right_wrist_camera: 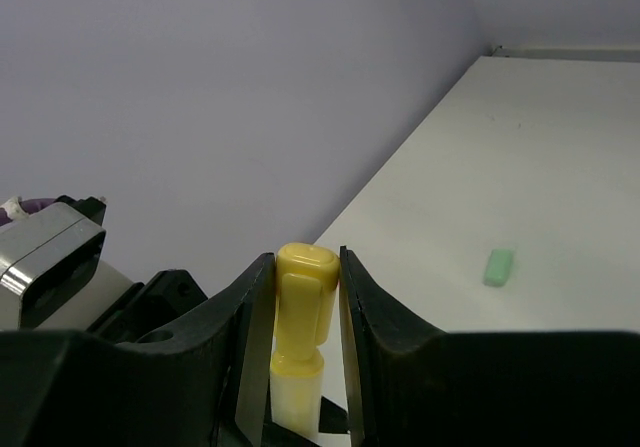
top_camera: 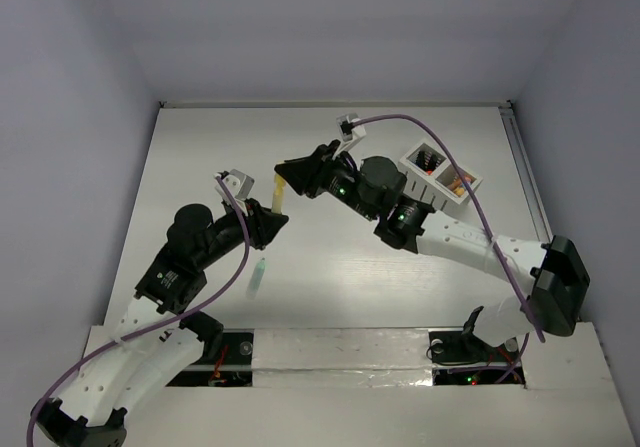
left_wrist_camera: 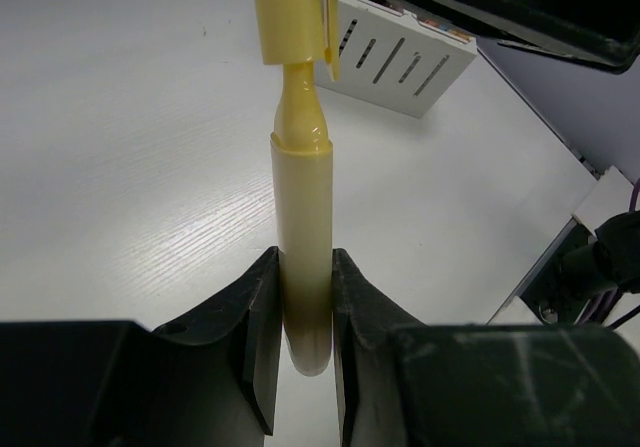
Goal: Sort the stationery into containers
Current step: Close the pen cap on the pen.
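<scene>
A yellow highlighter point(top_camera: 277, 195) is held in mid-air between both grippers. My left gripper point(top_camera: 268, 222) is shut on its pale barrel point(left_wrist_camera: 303, 217) near the rear end. My right gripper point(top_camera: 288, 175) is shut on its yellow cap point(right_wrist_camera: 307, 292), which sits over the tip with the neck still showing between cap point(left_wrist_camera: 290, 12) and barrel. The white slotted box point(top_camera: 440, 174), holding some orange and dark items, stands at the back right behind the right arm and shows in the left wrist view point(left_wrist_camera: 400, 57). A mint marker point(top_camera: 259, 273) lies on the table below the left gripper.
A small mint piece point(right_wrist_camera: 498, 266) lies on the white table in the right wrist view. Grey walls close in the table on the left, back and right. The right arm's forearm point(top_camera: 450, 237) crosses in front of the box.
</scene>
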You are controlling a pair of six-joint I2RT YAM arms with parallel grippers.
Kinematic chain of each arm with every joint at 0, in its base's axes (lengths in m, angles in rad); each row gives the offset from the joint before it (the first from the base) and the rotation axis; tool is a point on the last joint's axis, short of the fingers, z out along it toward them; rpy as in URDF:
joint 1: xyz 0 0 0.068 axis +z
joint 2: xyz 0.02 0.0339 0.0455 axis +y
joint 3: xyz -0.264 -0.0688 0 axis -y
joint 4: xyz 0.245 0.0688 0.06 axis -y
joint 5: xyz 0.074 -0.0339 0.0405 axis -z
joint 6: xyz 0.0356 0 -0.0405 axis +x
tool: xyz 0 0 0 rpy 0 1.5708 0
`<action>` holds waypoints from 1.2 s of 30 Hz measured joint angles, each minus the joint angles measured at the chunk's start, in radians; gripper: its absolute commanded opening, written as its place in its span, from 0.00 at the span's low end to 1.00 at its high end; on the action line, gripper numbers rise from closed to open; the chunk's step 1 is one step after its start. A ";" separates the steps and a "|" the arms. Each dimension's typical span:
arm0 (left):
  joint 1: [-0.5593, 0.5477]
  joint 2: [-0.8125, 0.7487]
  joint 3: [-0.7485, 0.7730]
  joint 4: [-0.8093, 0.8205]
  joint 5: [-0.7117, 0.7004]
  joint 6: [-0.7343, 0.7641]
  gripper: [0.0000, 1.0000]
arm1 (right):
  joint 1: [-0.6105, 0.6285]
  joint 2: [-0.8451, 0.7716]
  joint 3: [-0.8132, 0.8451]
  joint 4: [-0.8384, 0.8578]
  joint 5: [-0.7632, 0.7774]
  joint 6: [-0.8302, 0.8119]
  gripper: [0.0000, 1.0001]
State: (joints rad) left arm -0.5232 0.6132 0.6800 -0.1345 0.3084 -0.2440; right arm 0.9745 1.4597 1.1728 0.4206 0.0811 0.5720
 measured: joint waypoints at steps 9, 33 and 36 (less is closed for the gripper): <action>0.000 -0.009 0.000 -0.019 -0.015 0.000 0.00 | 0.023 -0.002 -0.039 0.018 -0.003 0.003 0.14; -0.001 -0.022 0.000 -0.081 0.024 -0.002 0.00 | 0.046 -0.028 -0.188 0.193 -0.025 0.013 0.05; -0.001 -0.022 0.000 -0.087 0.027 -0.001 0.00 | 0.046 -0.028 -0.192 0.192 -0.032 0.018 0.01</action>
State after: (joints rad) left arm -0.5243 0.5911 0.6796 -0.2218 0.3355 -0.2451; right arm 1.0206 1.4315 0.9810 0.6128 0.0490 0.5896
